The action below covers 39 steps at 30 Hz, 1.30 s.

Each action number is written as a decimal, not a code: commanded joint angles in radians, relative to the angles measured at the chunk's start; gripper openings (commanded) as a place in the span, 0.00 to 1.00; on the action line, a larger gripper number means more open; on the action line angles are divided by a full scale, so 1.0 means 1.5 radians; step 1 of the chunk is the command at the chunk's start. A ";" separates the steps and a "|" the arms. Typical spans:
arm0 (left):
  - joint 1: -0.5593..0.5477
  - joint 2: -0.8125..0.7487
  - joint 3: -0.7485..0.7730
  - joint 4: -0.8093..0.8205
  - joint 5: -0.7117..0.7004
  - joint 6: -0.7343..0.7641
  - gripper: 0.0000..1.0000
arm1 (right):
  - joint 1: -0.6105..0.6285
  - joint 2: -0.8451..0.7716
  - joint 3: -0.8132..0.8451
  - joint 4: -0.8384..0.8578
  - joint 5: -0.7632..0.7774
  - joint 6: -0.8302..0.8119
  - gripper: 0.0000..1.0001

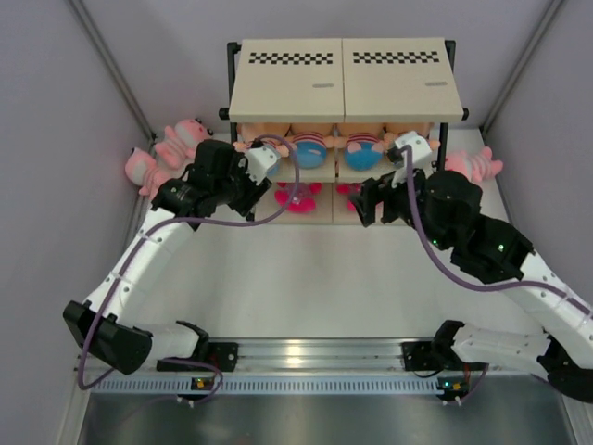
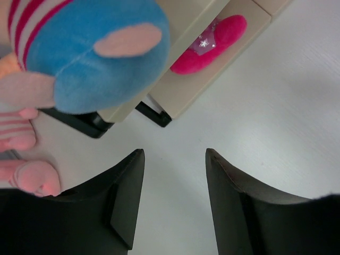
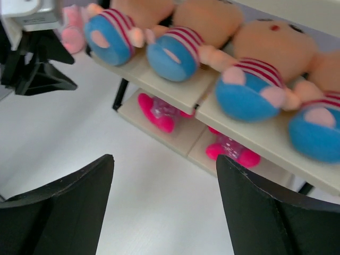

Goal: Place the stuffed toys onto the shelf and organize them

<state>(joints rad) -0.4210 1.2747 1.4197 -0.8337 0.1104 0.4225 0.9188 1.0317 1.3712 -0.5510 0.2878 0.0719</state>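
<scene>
The shelf (image 1: 343, 85) stands at the far middle of the table. Several peach-faced dolls (image 1: 310, 148) in red-striped shirts and blue bottoms lie in a row on its middle tier, also in the right wrist view (image 3: 245, 90). Two magenta toys (image 1: 298, 198) lie on the bottom tier (image 3: 183, 135). Two pink striped animals (image 1: 171, 148) lie on the table left of the shelf, and one (image 1: 474, 165) lies to its right. My left gripper (image 1: 252, 198) is open and empty before the shelf's left end (image 2: 174, 155). My right gripper (image 1: 367, 204) is open and empty before the right half (image 3: 164, 159).
Grey walls close in the table at the left, right and back. In the left wrist view a doll's blue bottom (image 2: 101, 48) hangs over the tier edge, with a pink striped animal (image 2: 21, 133) at the left. White tabletop (image 1: 306, 278) lies between the shelf and the arm bases.
</scene>
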 commanded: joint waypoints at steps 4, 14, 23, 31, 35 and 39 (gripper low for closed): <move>-0.044 0.018 -0.037 0.196 -0.100 -0.004 0.56 | -0.088 -0.096 -0.057 -0.104 0.126 0.044 0.78; -0.045 0.065 -0.039 0.261 -0.135 -0.006 0.57 | -0.248 -0.154 -0.087 -0.145 0.165 0.077 0.79; -0.044 0.069 -0.025 0.259 -0.126 -0.005 0.59 | -0.414 -0.136 -0.125 -0.132 0.026 0.075 0.79; -0.045 -0.020 -0.056 0.101 0.041 0.052 0.61 | -0.560 -0.154 -0.114 -0.118 -0.035 0.074 0.80; -0.046 -0.053 -0.057 -0.032 0.086 0.092 0.64 | -0.690 -0.127 -0.112 -0.078 -0.108 0.070 0.81; -0.046 -0.098 -0.079 -0.081 0.040 0.079 0.66 | -0.841 -0.080 -0.122 -0.006 -0.244 0.106 0.80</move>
<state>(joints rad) -0.4866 1.1778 1.3254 -0.8383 0.1680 0.5240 -0.1993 0.8684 1.1721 -0.7052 0.1093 0.1886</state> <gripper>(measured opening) 0.657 0.806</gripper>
